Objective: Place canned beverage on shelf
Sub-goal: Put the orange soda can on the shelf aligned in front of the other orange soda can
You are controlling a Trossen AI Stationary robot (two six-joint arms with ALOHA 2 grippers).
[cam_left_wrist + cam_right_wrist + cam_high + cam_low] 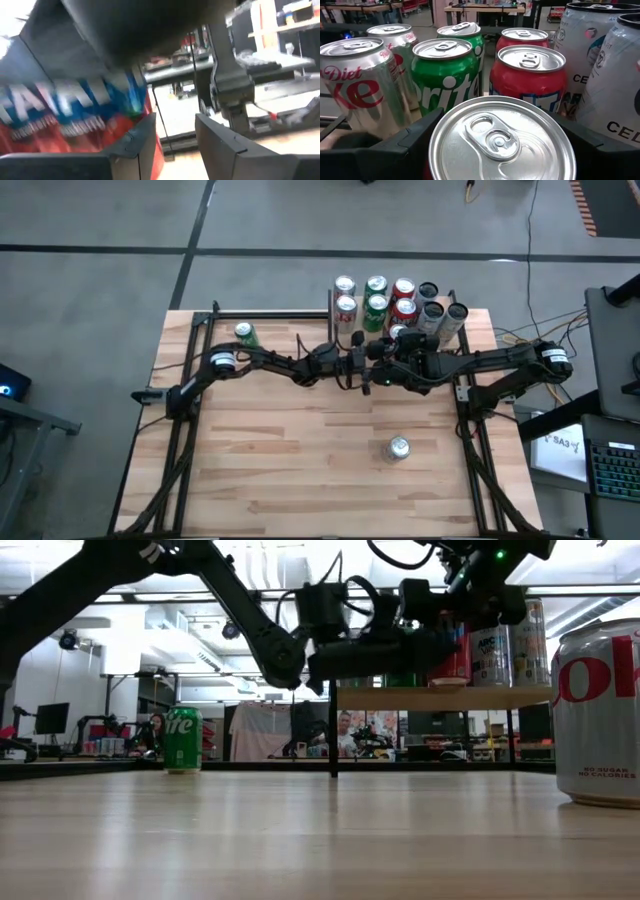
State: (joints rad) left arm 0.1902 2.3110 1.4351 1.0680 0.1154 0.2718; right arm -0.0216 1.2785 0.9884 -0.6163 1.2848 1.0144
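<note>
Here a can (502, 140) is held by the right tool (490, 142) on the shelf (440, 697) — only release is called for; the left tool (172, 142) is seen narrow, empty.

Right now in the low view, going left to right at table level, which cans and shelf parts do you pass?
Green Sprite can standing on the table → black shelf post → light wood shelf board carrying cans → silver Diet Coke can, closest to the camera.
</note>
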